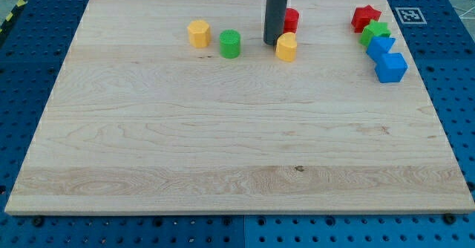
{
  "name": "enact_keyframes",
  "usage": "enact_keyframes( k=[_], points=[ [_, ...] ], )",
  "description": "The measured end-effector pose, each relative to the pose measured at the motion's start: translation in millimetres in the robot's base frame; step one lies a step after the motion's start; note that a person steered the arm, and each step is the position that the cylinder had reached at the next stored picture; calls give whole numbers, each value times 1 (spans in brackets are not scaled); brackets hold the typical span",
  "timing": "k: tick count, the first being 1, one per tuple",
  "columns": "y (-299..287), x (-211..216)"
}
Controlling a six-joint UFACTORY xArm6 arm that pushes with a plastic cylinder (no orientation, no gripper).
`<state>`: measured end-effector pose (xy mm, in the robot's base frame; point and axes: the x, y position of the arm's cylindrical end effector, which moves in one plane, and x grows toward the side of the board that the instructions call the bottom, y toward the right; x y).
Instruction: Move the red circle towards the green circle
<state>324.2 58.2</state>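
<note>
The red circle [292,19] stands near the view's top, partly hidden behind my rod. The green circle [230,44] stands to its left, a little lower. My tip [273,42] rests on the board just left of the red circle and right of the green circle, close against a yellow block [286,47] that sits just below the red circle.
Another yellow block [198,33] stands left of the green circle. At the view's top right a red star-like block [365,17], a green block [375,33] and two blue blocks [381,47] [391,67] form a cluster. The wooden board [223,144] lies on a blue pegboard table.
</note>
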Motion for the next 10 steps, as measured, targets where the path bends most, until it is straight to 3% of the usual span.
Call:
enact_keyframes(
  k=[1,3,4,8,10],
  points=[
    [0,-24],
    [0,-130],
    [8,-129],
    [46,-59],
    [102,-42]
  ],
)
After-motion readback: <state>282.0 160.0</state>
